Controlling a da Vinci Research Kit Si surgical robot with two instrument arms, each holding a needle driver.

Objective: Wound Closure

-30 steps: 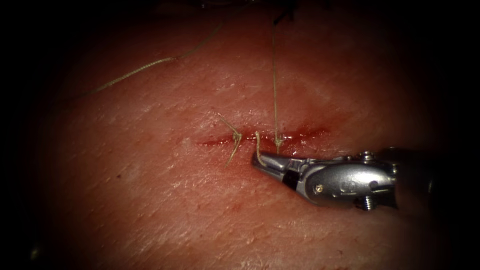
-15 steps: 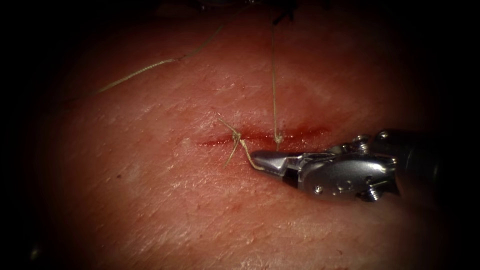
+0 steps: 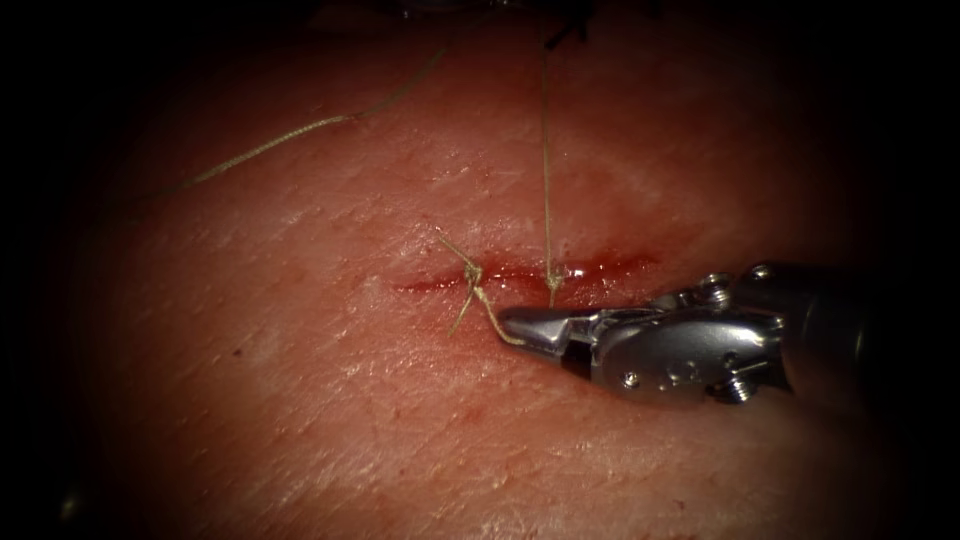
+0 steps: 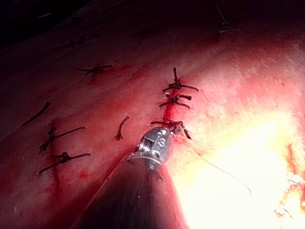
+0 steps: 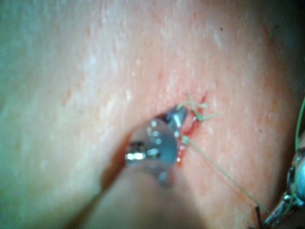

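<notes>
Right tool clamped on thread end — beside knot at cut.

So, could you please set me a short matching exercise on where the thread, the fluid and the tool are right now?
Things:
1. right tool
2. long thread
3. red fluid
4. slack strand

States:
A. lies on the tissue, up and left of the cut in the endoscope view
B. runs straight up from the right-hand knot
C. pooled in the right part of the cut
D. jaws shut on the short thread end from the right-hand knot

Pairs: 1-D, 2-B, 3-C, 4-A.
</notes>
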